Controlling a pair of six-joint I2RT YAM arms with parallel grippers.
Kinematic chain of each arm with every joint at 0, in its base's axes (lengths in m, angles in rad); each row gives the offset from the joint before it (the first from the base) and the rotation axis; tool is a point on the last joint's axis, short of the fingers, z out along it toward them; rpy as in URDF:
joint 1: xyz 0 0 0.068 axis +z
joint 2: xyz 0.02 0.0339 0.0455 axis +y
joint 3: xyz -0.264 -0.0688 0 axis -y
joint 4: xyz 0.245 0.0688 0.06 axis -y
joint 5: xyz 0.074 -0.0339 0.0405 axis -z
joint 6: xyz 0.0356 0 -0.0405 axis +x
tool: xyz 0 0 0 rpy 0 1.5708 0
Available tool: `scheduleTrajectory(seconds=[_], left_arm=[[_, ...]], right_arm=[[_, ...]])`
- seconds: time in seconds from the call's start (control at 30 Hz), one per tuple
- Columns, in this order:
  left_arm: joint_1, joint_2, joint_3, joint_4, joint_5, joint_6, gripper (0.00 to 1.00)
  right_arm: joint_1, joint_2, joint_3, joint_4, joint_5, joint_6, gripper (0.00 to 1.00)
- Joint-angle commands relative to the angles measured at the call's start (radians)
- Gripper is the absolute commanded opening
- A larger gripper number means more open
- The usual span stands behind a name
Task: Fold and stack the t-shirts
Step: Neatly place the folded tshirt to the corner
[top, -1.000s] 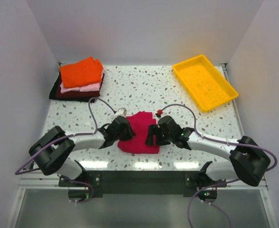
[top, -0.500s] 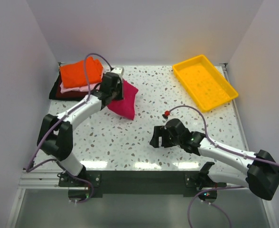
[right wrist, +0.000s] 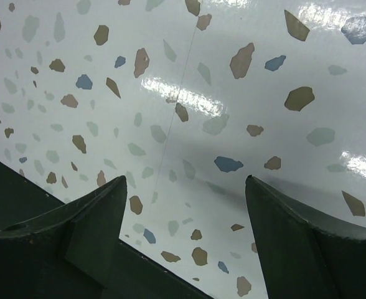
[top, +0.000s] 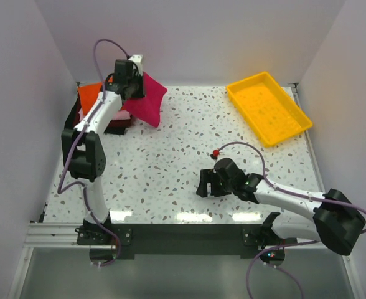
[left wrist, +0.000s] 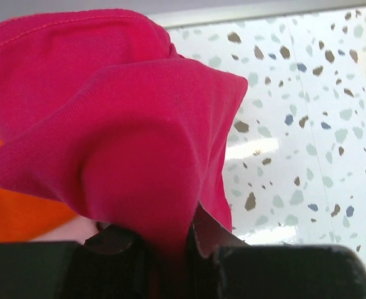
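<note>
Nearest, the right gripper (top: 206, 185) hovers low over the speckled table (top: 170, 143), its fingers (right wrist: 96, 215) spread apart with nothing between them; only bare surface shows in the right wrist view. Well away, at the far left, the left gripper (top: 126, 78) is raised, fingers (left wrist: 117, 240) clamped on the crimson t-shirt (top: 145, 99), which hangs bunched above the table. Just beside and behind it lies the stack: orange shirt (top: 88, 94) on top, pale pink shirt (top: 116, 115) under it, then a dark maroon shirt (top: 117, 124), a black one lowest, partly hidden by the left arm. The yellow tray (top: 246, 118) sits far right.
</note>
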Motion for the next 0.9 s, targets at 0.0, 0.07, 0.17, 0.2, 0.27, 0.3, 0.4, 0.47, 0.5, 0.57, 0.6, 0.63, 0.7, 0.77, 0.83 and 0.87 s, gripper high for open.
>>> scheduleTrajectory(seconds=[0.0, 0.07, 0.17, 0.2, 0.27, 0.3, 0.4, 0.47, 0.5, 0.57, 0.6, 0.63, 0.7, 0.77, 0.83, 0.87], left_arm=[[0.087, -0.002, 0.164, -0.035, 0.091, 0.029, 0.00], [0.114, 0.001, 0.185, -0.039, 0.122, 0.025, 0.00], [0.177, 0.014, 0.209, -0.045, 0.165, 0.005, 0.00], [0.205, 0.011, 0.207, -0.039, 0.171, 0.000, 0.00], [0.242, 0.009, 0.198, -0.012, 0.185, -0.015, 0.00], [0.274, 0.017, 0.198, -0.006, 0.212, -0.021, 0.00], [0.317, 0.052, 0.221, -0.012, 0.245, -0.029, 0.00], [0.335, 0.066, 0.218, 0.002, 0.242, -0.030, 0.00], [0.352, 0.083, 0.218, 0.008, 0.248, -0.029, 0.00], [0.371, 0.100, 0.230, 0.017, 0.248, -0.034, 0.00], [0.386, 0.115, 0.233, 0.022, 0.254, -0.037, 0.00], [0.391, 0.124, 0.238, 0.036, 0.257, -0.041, 0.00], [0.403, 0.147, 0.248, 0.050, 0.254, -0.043, 0.00], [0.407, 0.167, 0.281, 0.051, 0.240, -0.035, 0.00], [0.418, 0.190, 0.307, 0.056, 0.223, -0.035, 0.00], [0.424, 0.193, 0.311, 0.060, 0.217, -0.038, 0.00]], right_arm=[[-0.001, 0.017, -0.002, 0.064, -0.026, -0.008, 0.80], [-0.001, 0.026, -0.002, 0.071, -0.029, -0.008, 0.80], [-0.001, 0.049, -0.002, 0.093, -0.042, -0.007, 0.80], [-0.001, 0.052, -0.002, 0.098, -0.045, -0.005, 0.80], [-0.001, 0.061, -0.010, 0.107, -0.057, -0.002, 0.80], [0.000, 0.061, -0.013, 0.116, -0.060, 0.002, 0.80], [-0.001, 0.060, -0.024, 0.124, -0.065, 0.008, 0.80], [0.000, 0.054, -0.032, 0.124, -0.065, 0.010, 0.80], [-0.001, 0.048, -0.036, 0.124, -0.065, 0.012, 0.80], [-0.001, 0.040, -0.045, 0.124, -0.065, 0.016, 0.80], [-0.001, 0.037, -0.048, 0.126, -0.063, 0.019, 0.79], [0.000, 0.029, -0.053, 0.126, -0.063, 0.022, 0.79], [-0.001, 0.024, -0.061, 0.124, -0.063, 0.025, 0.79], [0.000, 0.018, -0.068, 0.124, -0.063, 0.028, 0.79], [-0.001, 0.014, -0.071, 0.126, -0.060, 0.032, 0.79], [-0.001, 0.014, -0.075, 0.124, -0.062, 0.035, 0.79]])
